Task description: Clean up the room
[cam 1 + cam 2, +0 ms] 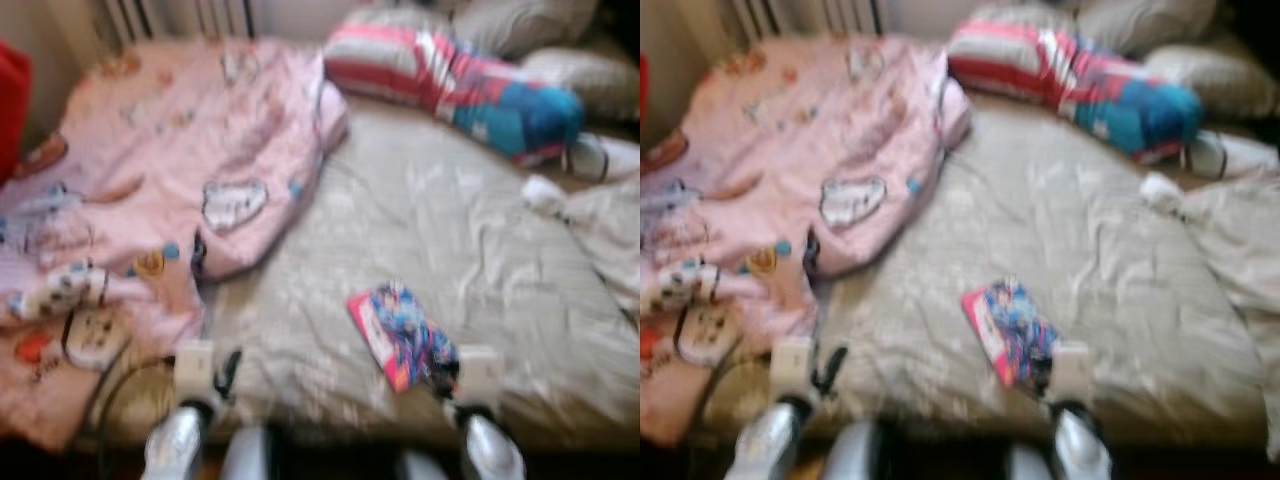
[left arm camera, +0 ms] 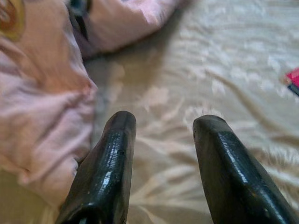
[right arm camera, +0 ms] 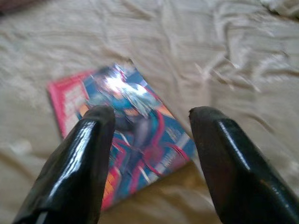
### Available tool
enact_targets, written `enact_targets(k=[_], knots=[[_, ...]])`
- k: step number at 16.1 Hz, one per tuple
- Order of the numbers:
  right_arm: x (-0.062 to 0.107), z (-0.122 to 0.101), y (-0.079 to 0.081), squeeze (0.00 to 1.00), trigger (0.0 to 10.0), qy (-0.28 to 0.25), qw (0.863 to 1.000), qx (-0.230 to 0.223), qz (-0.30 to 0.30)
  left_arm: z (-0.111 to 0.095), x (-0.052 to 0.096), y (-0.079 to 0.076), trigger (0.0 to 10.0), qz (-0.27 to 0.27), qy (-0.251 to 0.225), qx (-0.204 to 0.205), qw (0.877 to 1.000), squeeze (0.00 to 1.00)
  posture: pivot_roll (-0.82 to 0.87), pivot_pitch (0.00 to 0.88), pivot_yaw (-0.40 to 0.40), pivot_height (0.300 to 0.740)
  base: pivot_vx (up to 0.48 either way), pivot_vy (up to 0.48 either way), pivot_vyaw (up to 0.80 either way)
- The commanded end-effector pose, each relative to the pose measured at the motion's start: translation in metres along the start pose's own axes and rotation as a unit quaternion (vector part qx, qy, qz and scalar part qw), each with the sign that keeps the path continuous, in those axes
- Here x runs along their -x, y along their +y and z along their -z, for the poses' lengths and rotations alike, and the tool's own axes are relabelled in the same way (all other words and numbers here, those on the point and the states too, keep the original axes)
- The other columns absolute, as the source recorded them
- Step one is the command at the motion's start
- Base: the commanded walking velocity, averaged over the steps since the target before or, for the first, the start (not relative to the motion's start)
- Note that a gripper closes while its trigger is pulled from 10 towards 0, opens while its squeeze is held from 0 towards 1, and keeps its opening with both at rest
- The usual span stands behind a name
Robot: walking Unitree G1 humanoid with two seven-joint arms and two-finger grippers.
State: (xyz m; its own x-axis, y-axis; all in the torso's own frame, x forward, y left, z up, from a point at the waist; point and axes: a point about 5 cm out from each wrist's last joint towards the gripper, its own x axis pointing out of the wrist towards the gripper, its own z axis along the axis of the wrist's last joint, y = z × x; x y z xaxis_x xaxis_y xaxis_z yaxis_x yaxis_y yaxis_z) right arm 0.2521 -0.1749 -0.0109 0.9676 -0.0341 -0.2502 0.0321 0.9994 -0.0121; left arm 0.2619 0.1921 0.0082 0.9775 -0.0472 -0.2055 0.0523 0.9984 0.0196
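A colourful comic book (image 1: 402,334) with a pink spine lies flat on the grey bed sheet (image 1: 450,230) near the bed's front edge. My right gripper (image 3: 149,116) is open just above the comic book's (image 3: 126,144) near end, one finger over its cover. My left gripper (image 2: 163,126) is open over bare sheet, close to the hem of the pink patterned duvet (image 2: 42,116). The duvet (image 1: 170,170) lies bunched over the bed's left half. In the eye views both grippers sit low at the front edge, the left gripper (image 1: 225,375) and the right gripper (image 1: 450,385).
A striped red, white and blue pillow (image 1: 450,80) lies at the head of the bed, with grey pillows (image 1: 560,50) behind it. Crumpled grey bedding (image 1: 610,230) is heaped at the right. A radiator (image 1: 180,15) stands behind the duvet. The eye views are blurred.
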Motion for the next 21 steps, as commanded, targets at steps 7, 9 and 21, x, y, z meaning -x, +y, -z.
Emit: enact_targets(k=[7, 9, 21], knots=[[0.007, 0.02, -0.018, 0.0, 10.0, 0.063, 0.99, -0.101, 0.075, 0.009, 0.008, -0.005, 10.0, 0.013, 0.017, 0.009, 1.0, 0.0, 0.04, 0.219, 0.01, 0.637, 0.078, 0.0, 0.0], [0.004, 0.025, -0.019, 0.71, 10.0, 0.095, 0.974, -0.183, 0.095, 0.003, 0.007, -0.006, 10.0, 0.019, 0.005, 0.007, 1.0, 0.0, 0.06, 0.251, 0.014, 0.637, 0.0, 0.0, 0.0], [-0.033, -0.01, 0.022, 0.67, 10.0, 0.088, 0.938, -0.334, -0.038, -0.062, -0.006, -0.017, 10.0, 0.042, -0.094, -0.008, 0.995, 0.0, 0.16, 0.445, 0.034, 0.637, 0.0, 0.0, 0.0]])
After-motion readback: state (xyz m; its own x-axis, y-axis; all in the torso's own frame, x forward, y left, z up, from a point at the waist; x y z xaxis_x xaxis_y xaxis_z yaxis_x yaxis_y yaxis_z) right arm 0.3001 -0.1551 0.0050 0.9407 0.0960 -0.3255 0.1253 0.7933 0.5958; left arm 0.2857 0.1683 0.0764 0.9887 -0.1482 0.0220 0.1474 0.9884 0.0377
